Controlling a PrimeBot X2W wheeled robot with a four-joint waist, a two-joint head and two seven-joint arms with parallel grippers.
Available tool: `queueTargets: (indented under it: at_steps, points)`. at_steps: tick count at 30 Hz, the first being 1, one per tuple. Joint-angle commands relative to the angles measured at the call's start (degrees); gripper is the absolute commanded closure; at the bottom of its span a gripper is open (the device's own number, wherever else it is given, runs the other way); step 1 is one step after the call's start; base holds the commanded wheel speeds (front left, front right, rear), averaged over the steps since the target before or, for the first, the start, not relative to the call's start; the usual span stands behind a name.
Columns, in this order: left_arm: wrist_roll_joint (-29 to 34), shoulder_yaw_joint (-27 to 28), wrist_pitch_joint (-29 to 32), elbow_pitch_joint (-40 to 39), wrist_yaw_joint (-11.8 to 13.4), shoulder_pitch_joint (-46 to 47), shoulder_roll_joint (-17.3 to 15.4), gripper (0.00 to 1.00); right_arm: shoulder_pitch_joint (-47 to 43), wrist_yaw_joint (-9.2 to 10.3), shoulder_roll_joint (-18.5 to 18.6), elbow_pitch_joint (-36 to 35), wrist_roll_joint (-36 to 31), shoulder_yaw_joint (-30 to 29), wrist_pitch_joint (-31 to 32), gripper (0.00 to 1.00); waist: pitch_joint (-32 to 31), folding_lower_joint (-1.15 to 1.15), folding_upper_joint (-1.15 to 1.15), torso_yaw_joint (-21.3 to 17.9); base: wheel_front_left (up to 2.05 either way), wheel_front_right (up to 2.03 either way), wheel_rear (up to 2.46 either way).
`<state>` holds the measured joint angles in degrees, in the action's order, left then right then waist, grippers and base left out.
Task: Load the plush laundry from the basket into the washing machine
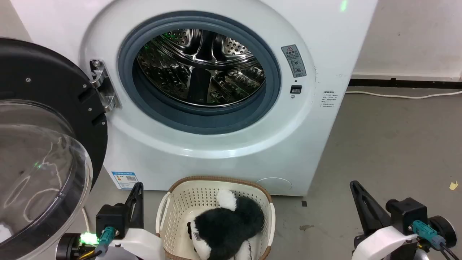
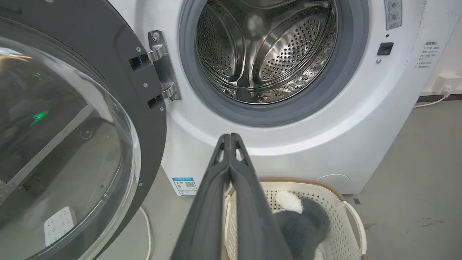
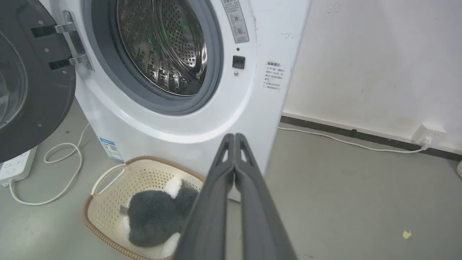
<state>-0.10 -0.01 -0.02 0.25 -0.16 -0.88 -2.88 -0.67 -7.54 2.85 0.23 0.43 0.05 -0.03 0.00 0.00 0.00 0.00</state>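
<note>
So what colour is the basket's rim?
Brown woven rim on a cream basket; head view shows it best.

One washing machine, one basket, one plush laundry toy, perhaps one power strip, one yellow scrap.

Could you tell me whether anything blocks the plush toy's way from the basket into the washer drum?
Nothing visible does: the door is swung open to the left, the drum looks empty, and the plush toy lies uncovered in the basket.
</note>
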Motion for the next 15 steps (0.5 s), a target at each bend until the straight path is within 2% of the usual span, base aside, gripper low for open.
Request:
queueTargets:
  at_steps: [1,15]
  points:
    - [0.1,0.0,0.0,-0.2,0.2,0.9,0.0,1.0,0.7,0.05,0.0,-0.2,-0.4,0.0,0.0,1.0,0.0,0.0,0.0,0.0,0.0,0.0,0.0]
    - [0.1,0.0,0.0,-0.2,0.2,0.9,0.0,1.0,0.7,0.05,0.0,-0.2,-0.4,0.0,0.0,1.0,0.0,0.0,0.0,0.0,0.0,0.0,0.0]
